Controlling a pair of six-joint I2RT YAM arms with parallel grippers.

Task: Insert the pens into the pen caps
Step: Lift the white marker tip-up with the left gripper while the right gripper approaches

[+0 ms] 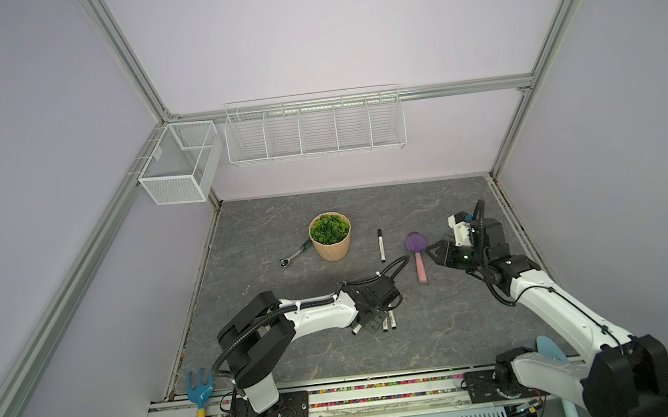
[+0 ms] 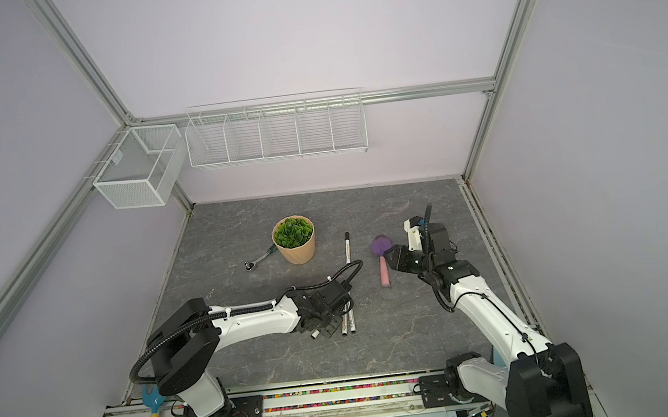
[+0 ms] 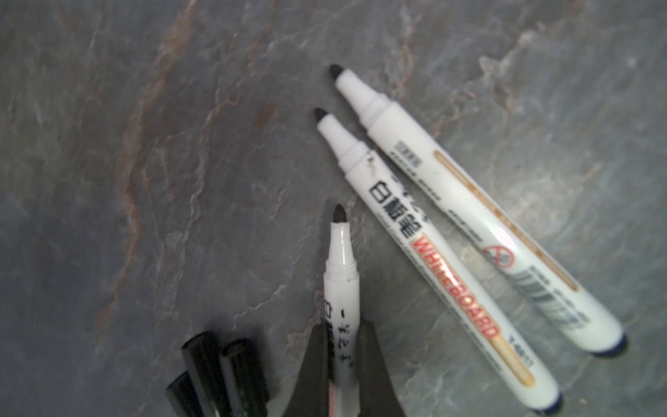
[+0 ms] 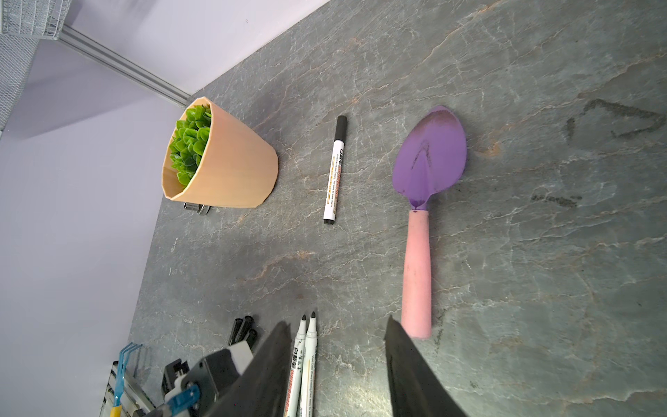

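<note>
Grey veined tabletop [image 1: 440, 333] before you, bearing: potted plant [image 1: 330, 239] with ratchet wrench [image 1: 293, 256] just beside it; one capped pen [image 1: 381, 246]; purple scoop [image 1: 419, 260], pink-handled; two uncapped pens [image 3: 433, 260] lying side by side; three loose black caps [image 3: 216, 368] near them

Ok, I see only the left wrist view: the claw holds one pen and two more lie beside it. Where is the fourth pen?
Observer: The fourth pen lies apart, between the plant pot and the purple scoop.
Operator: Does it have a cap?
Observer: Yes, a black cap is already on it.
Operator: And the right claw?
Observer: The right claw is open and empty, near the scoop.
</note>
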